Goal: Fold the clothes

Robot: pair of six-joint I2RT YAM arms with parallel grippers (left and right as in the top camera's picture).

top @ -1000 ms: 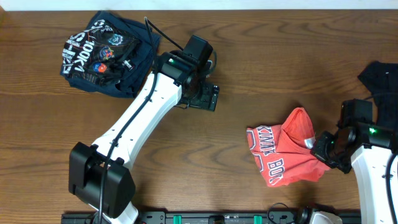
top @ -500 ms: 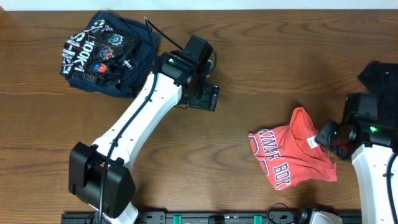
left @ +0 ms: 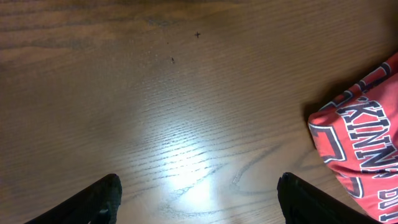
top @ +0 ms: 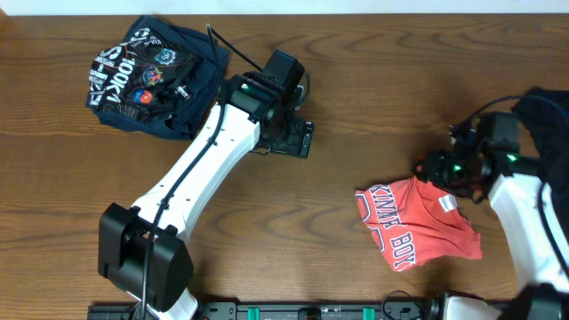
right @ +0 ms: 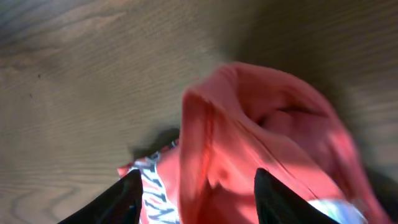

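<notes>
A red shirt (top: pixel 413 222) with navy and white lettering lies crumpled on the table at the right. It also shows at the right edge of the left wrist view as red shirt (left: pixel 367 137). My right gripper (top: pixel 434 169) hovers at the shirt's far edge. In the right wrist view its jaws stand apart over a raised fold of the red shirt (right: pixel 249 137), so the right gripper (right: pixel 199 193) is open. My left gripper (top: pixel 293 140) is open over bare wood mid-table, and nothing lies between the left gripper (left: pixel 199 193) fingers.
A navy shirt (top: pixel 151 76) with printed patches lies bunched at the far left. A dark garment (top: pixel 547 111) sits at the right edge, behind the right arm. The left arm stretches diagonally from the front edge toward the table's middle.
My right gripper has opened and let go of the red shirt, which dropped and spread on the table. The gripper moved up to the shirt's far edge. The left arm stayed still.
</notes>
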